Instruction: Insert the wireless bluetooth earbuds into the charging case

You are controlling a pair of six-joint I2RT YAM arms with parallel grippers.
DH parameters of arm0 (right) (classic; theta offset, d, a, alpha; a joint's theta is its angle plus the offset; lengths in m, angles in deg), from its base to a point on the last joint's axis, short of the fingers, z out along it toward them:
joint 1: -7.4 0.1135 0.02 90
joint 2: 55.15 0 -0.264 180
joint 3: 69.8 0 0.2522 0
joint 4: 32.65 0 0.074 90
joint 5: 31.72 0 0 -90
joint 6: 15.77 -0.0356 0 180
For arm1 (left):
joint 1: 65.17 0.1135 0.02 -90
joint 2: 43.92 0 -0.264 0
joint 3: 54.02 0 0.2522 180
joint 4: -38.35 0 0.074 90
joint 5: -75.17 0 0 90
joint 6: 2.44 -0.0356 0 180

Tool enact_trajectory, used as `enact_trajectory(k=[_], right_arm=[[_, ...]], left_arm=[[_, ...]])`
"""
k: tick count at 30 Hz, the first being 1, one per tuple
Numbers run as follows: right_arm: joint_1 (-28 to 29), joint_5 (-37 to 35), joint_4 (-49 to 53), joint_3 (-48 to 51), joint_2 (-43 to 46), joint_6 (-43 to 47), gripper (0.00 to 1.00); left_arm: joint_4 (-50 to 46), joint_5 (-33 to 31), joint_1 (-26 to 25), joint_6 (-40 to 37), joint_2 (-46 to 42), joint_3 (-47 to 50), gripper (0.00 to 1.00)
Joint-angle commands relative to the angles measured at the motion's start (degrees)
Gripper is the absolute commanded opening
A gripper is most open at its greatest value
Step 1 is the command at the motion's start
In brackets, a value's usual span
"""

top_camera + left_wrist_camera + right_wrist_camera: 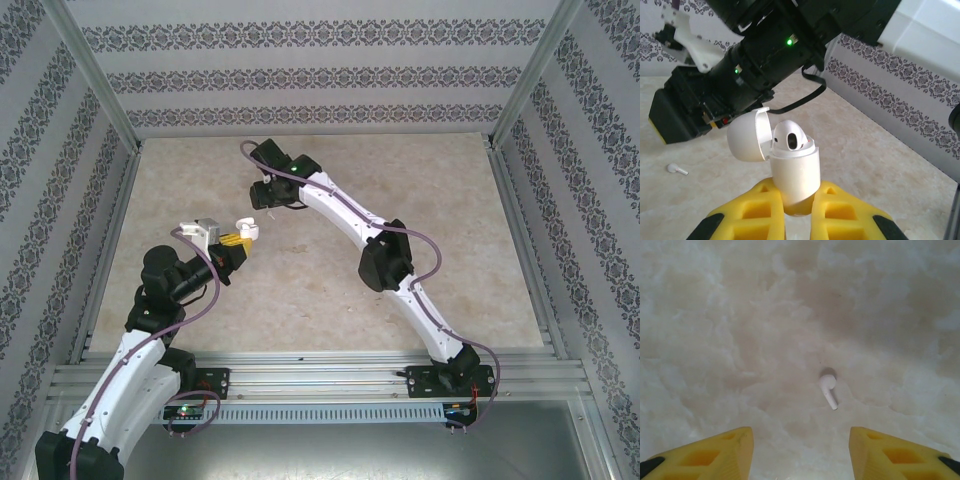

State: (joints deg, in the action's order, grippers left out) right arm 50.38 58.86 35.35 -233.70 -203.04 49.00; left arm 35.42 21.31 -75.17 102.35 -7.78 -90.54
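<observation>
My left gripper [797,195] is shut on the lower body of a white charging case [795,172], held upright above the table with its lid [747,136] hinged open to the left. One white earbud [790,135] sits in the case, its head sticking out. In the top view the case [246,231] hangs left of centre in the left gripper [238,241]. A second earbud [828,389] lies loose on the table, stem pointing toward me. My right gripper [800,452] hovers open above it, fingers wide on either side; it also shows as [266,205].
The loose earbud [677,169] lies on the marble-patterned table [430,200] to the left below the right arm's black wrist [740,75]. Patterned walls with metal rails [310,130] enclose the table. The two grippers are close together.
</observation>
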Motion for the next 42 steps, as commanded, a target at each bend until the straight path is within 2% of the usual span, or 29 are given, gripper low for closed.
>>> enact_trajectory(k=[1, 5, 14, 21, 34, 42], right_arm=[[0.18, -2.04, -3.04, 0.51, -2.06, 0.54, 0.54], [0.28, -2.56, -5.15, -0.11, -5.42, 0.45, 0.55], [0.3, -1.28, -3.19, -1.83, -10.07, -0.78, 0.54], [0.66, -1.89, -2.18, -0.2, -10.79, -0.36, 0.43], [0.68, -0.21, 0.26, 1.3, -10.7, 2.25, 0.14], [1.07, 0.29, -2.23, 16.08, -2.24, 3.4, 0.06]], left_arm=[[-0.12, 0.52, 0.69, 0.2, -0.46, -1.41, 0.02], [0.17, 0.39, 0.74, 0.5, -0.54, -1.61, 0.02], [0.97, -0.12, 0.71, 2.16, -1.33, -0.15, 0.02], [-1.95, 0.05, 0.76, 1.3, -2.72, -0.88, 0.02], [-3.15, -0.35, 0.73, 2.25, -5.55, -0.04, 0.02], [-4.06, 0.32, 0.75, 1.53, -5.38, -0.53, 0.02]])
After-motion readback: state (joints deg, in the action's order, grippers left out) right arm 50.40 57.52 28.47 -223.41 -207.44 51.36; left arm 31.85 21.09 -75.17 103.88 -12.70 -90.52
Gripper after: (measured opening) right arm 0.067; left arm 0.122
